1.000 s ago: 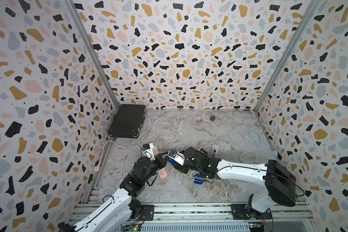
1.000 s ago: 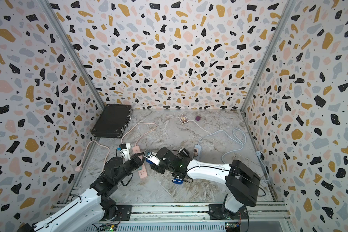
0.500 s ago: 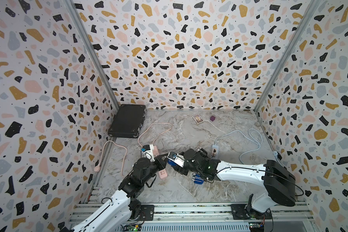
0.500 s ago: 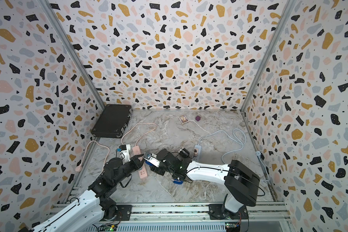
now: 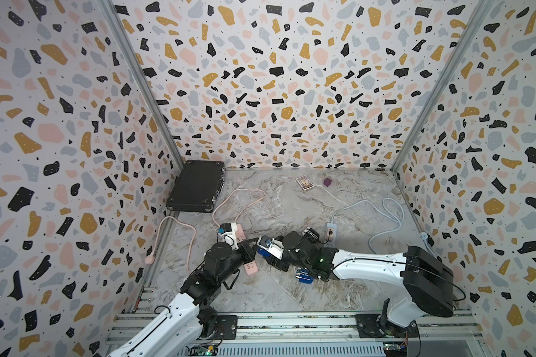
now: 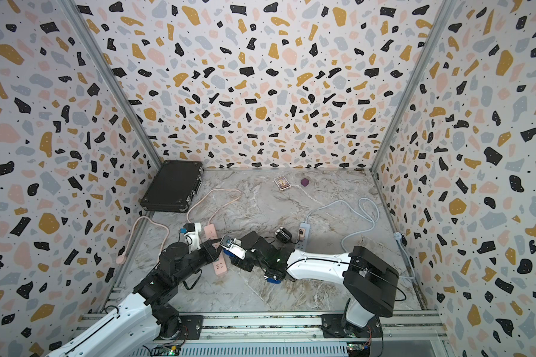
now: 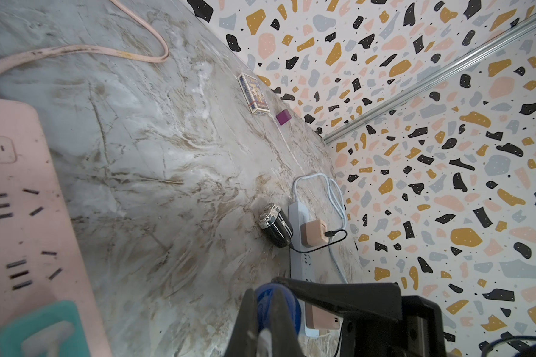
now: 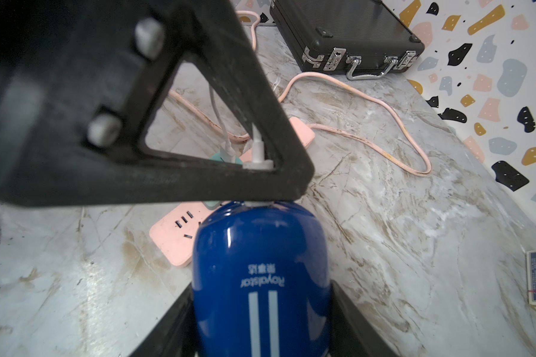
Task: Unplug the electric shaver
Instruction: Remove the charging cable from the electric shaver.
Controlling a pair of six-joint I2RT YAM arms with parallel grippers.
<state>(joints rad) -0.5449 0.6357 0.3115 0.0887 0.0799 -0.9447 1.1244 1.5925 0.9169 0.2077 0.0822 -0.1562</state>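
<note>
The blue electric shaver (image 8: 259, 247) is held well above the table, just to the right of the pink power strip (image 8: 174, 238). The right hand (image 8: 260, 309) clamps it across its body, one finger on either side. The left hand (image 7: 264, 333), pressed together, pinches the white plug (image 8: 258, 151) at the shaver's end facing the strip. The plug sits in the shaver's socket, and its cable runs to a teal adapter (image 7: 44, 327) on the strip.

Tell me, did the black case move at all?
No. The black case still lies in the far corner, right by the metal corner post, just as before.
</note>
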